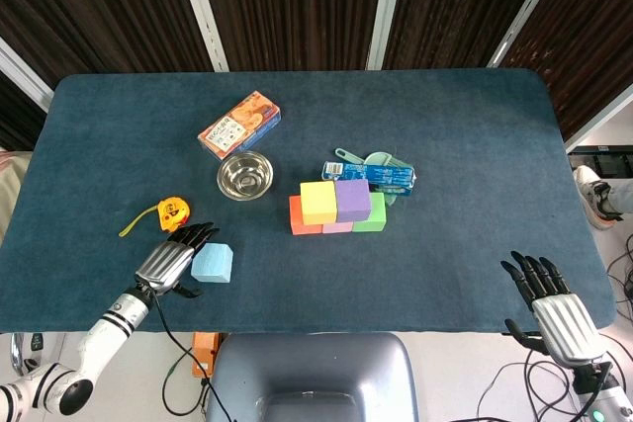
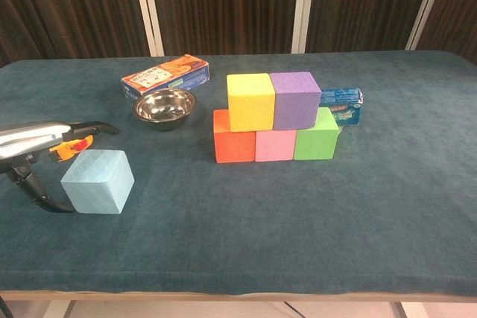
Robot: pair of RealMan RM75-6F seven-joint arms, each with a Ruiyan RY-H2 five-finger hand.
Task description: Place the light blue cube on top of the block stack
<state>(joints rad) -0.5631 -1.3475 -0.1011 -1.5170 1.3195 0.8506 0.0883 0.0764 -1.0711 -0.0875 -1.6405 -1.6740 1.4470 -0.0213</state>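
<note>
The light blue cube (image 1: pixel 213 263) (image 2: pixel 98 181) sits on the table near the front left. My left hand (image 1: pixel 174 257) (image 2: pixel 41 150) is right beside it on its left, fingers extended above and thumb low, around the cube's left side without a clear grip. The block stack (image 1: pixel 336 208) (image 2: pixel 273 118) stands mid-table: red, pink and green blocks below, yellow and purple on top. My right hand (image 1: pixel 546 304) lies open at the front right edge, far from the blocks.
A steel bowl (image 1: pixel 244 175) (image 2: pixel 165 106) and a snack box (image 1: pixel 239 125) (image 2: pixel 165 75) lie behind the cube. A yellow tape measure (image 1: pixel 170 212) sits by my left hand. A blue packet (image 1: pixel 376 174) (image 2: pixel 340 103) and teal scoops lie behind the stack.
</note>
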